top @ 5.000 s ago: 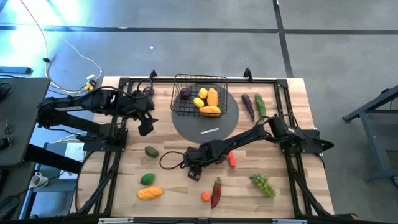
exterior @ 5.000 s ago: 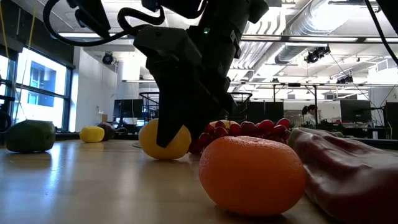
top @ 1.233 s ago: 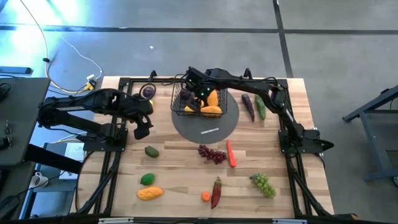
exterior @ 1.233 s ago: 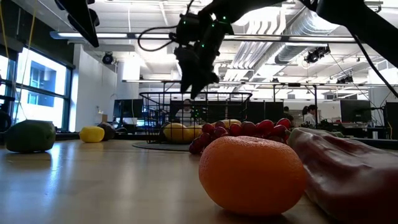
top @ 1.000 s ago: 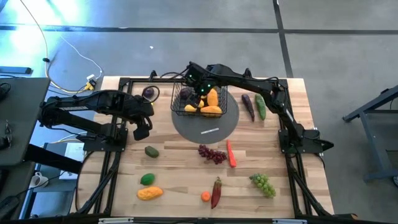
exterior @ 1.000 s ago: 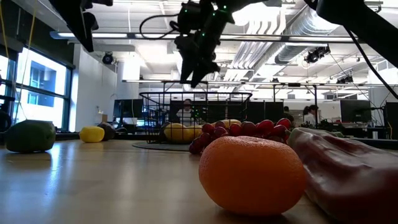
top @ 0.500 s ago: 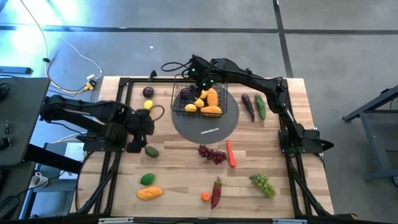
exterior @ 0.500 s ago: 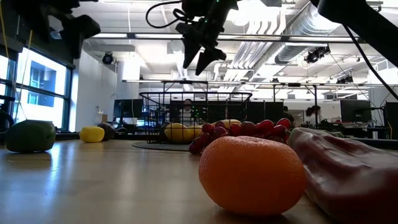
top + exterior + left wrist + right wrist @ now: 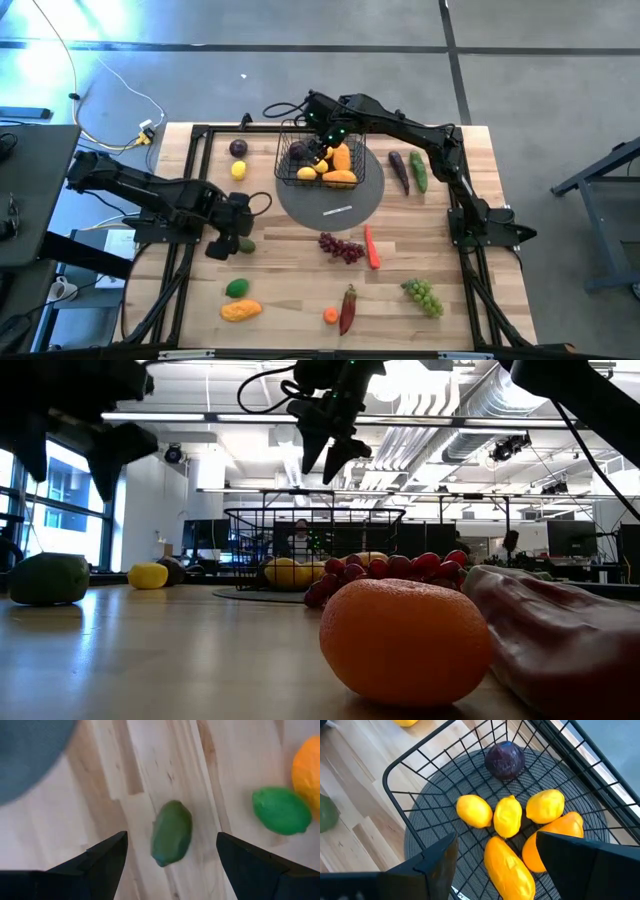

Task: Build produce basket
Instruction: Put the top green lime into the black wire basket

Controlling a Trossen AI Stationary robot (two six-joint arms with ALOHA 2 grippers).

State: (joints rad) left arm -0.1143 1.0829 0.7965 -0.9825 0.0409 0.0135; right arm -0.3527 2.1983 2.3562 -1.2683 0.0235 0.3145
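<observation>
Hovered left pincer, fingers spread and empty, over dark green fruit on bench. Held right pincer open, empty, above basket.

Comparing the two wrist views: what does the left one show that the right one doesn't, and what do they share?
Only the left wrist view: a bright green fruit beside an orange one on bare wood, with the open left claw over them.

Only the right wrist view: the basket holding three lemons and a purple plum, below the open right claw.

Both: the dark green fruit.
</observation>
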